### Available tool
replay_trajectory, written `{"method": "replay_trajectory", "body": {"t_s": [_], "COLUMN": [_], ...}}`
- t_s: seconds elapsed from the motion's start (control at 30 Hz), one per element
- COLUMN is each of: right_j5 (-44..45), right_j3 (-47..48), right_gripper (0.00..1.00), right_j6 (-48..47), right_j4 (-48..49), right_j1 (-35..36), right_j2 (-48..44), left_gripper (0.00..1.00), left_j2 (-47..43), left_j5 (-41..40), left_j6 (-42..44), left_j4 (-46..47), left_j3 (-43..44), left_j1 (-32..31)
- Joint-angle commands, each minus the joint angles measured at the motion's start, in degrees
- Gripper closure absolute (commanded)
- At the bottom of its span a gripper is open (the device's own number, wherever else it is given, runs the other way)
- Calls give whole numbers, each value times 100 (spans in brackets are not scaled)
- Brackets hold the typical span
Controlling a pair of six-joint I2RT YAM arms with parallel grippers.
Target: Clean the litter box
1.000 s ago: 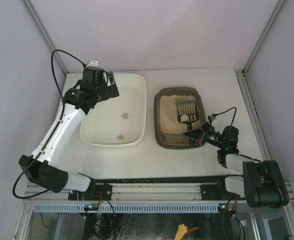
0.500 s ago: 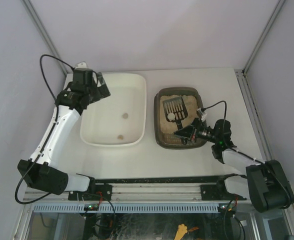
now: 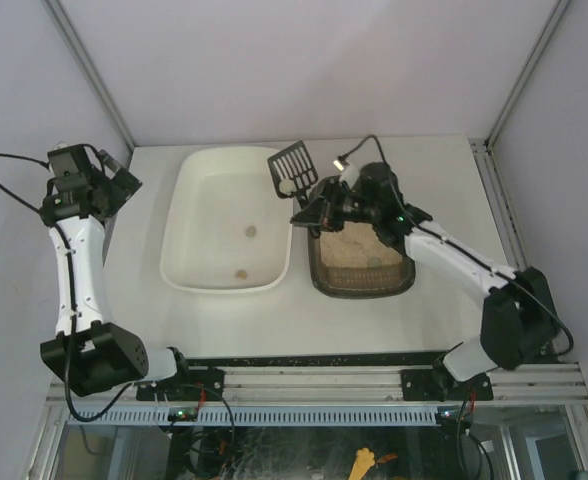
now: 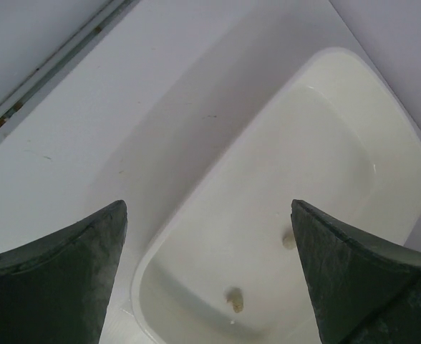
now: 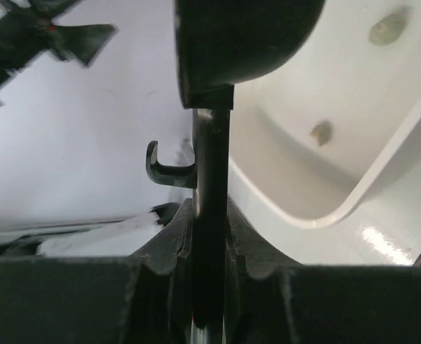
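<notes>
The litter box [image 3: 362, 262] is a dark tray with beige litter, right of centre on the table. My right gripper [image 3: 319, 207] is shut on the handle of a black slotted scoop [image 3: 294, 168]. The scoop is raised over the right rim of the white tub [image 3: 231, 220] and carries a pale clump. In the right wrist view the scoop handle [image 5: 210, 215] runs straight up between my jaws, with the tub [image 5: 325, 143] behind it. My left gripper [image 3: 119, 178] is open and empty, left of the tub. The left wrist view looks down on the tub [image 4: 282, 236].
Two small brownish clumps [image 3: 250, 231] [image 3: 239, 271] lie on the tub's floor; they also show in the left wrist view [image 4: 234, 299]. The enclosure walls stand close on the left, back and right. The rail [image 3: 304, 385] runs along the near edge.
My right gripper has lifted the scoop out of the litter box and carried it left and back, over the tub's rim. My left arm has swung left, away from the tub.
</notes>
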Motion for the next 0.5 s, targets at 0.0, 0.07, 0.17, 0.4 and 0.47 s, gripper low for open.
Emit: {"method": "replay_trajectory", "body": {"t_s": [0.0,0.07,0.17,0.4,0.47], "right_j5": [1427,2107,3172,5630,6122], "right_j3": [1731,2630,3874,5735,6045], "right_gripper": [100,100,100,100,100], "right_j6": [-1385,-1876,-2558,-3560,-3734], "right_j4": [-2310,-3217,-4315,-5746,-5953], "right_j1": [715,1032,1514,2514,2712], "right_j2": [1073,1663,2473,3709,3936], "left_gripper": [0,0,0,0,0], "left_j2": [-220,-190,-80,-268,-356], "left_j5": [501,518,515,572,508], "left_j6": [-113,-64,68,285,341], "left_j4": [-145,-225,-457,-211,-90], "left_j3": [-242,-260,-167,-576,-679], "left_j1": [618,826,997,1186,1204]}}
